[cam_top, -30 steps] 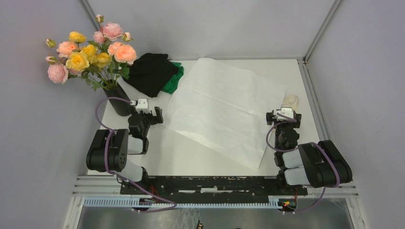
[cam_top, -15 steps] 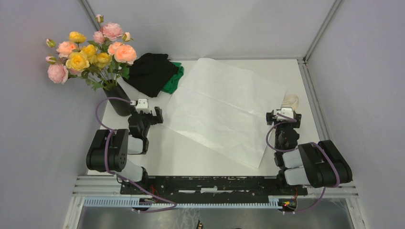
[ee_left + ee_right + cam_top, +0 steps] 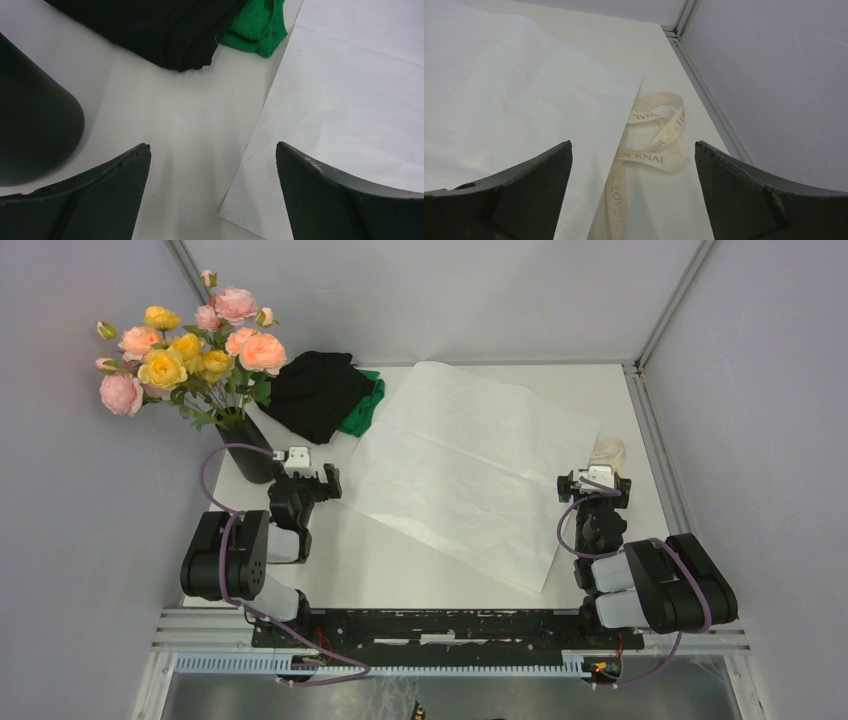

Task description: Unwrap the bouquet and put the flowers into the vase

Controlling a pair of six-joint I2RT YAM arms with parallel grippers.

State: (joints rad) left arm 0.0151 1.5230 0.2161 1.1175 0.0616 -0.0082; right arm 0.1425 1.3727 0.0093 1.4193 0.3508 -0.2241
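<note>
Pink, peach and yellow flowers (image 3: 190, 345) stand upright in the black vase (image 3: 250, 450) at the table's far left; the vase's side (image 3: 30, 115) fills the left of the left wrist view. The bouquet is apart: its white paper sheet (image 3: 470, 465) lies flat across the middle (image 3: 360, 90) (image 3: 509, 95), and its cream ribbon (image 3: 607, 453) lies loose at the right (image 3: 656, 145). My left gripper (image 3: 305, 472) (image 3: 212, 170) is open over bare table between vase and paper. My right gripper (image 3: 594, 485) (image 3: 634, 170) is open just short of the ribbon, holding nothing.
A black-and-green cloth heap (image 3: 325, 393) (image 3: 200, 30) lies at the back, between the vase and the paper. Grey walls close in the table on three sides, with a metal rail (image 3: 704, 85) along the right edge.
</note>
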